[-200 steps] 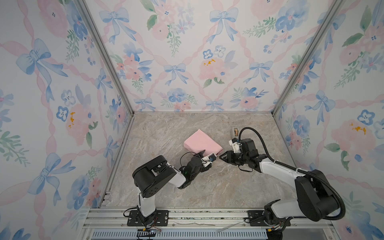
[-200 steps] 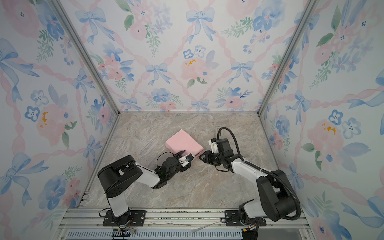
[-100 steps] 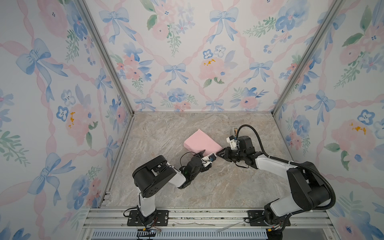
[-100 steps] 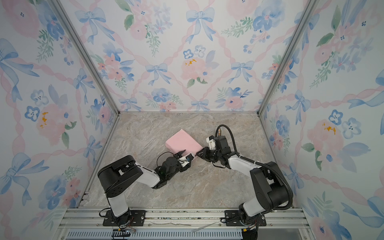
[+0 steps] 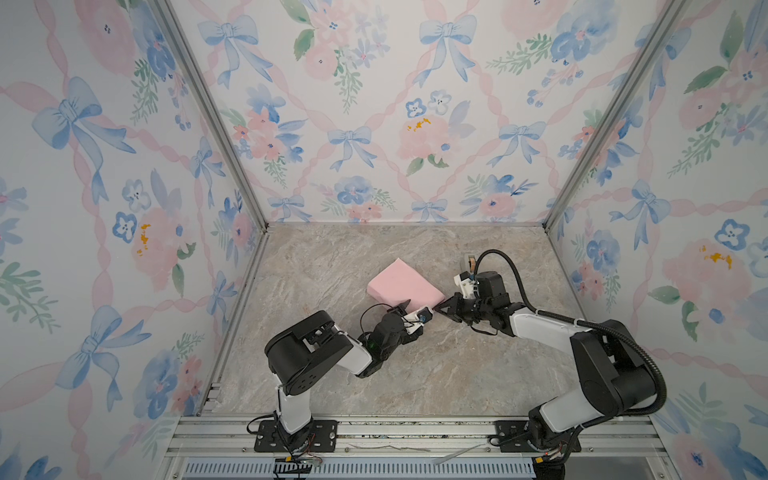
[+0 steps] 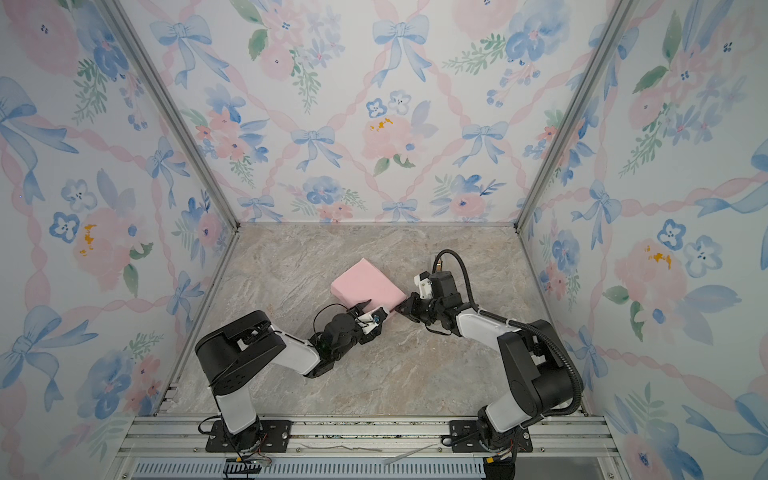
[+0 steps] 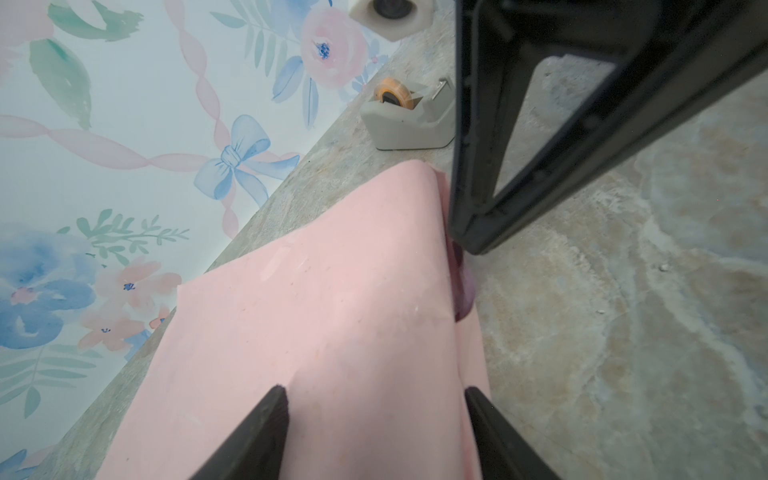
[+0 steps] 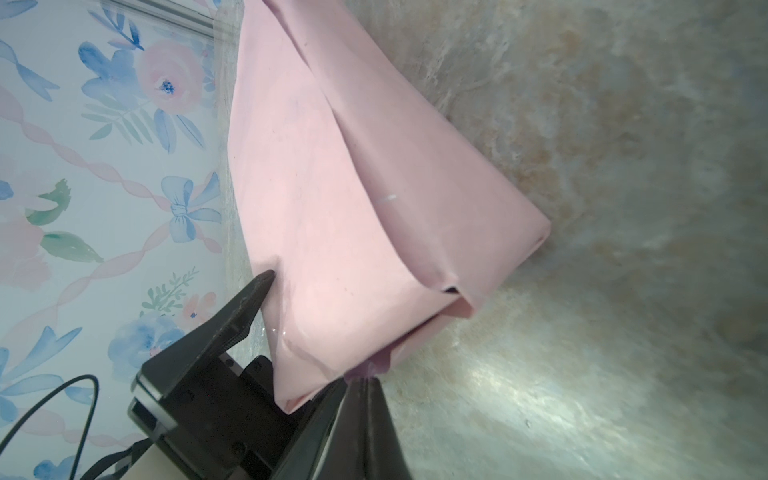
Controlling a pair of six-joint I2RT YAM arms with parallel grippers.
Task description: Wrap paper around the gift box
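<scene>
Pink paper [image 5: 405, 284] mostly hides its contents; right gripper [image 5: 439, 308] pinches its corner, left gripper [image 5: 415, 309] gapes over its edge; marble tabletop [image 5: 415, 374] spreads around.

pale pink paper [image 5: 405, 284], lilac at one corner; grey-beige marbled table [image 5: 332, 266].

Dark navy gift box: mostly hidden inside folded pale pink paper [image 7: 332, 332]. Small beige tape dispenser [image 7: 399, 129]: partly masked by black right gripper [image 7: 471, 243].
</scene>
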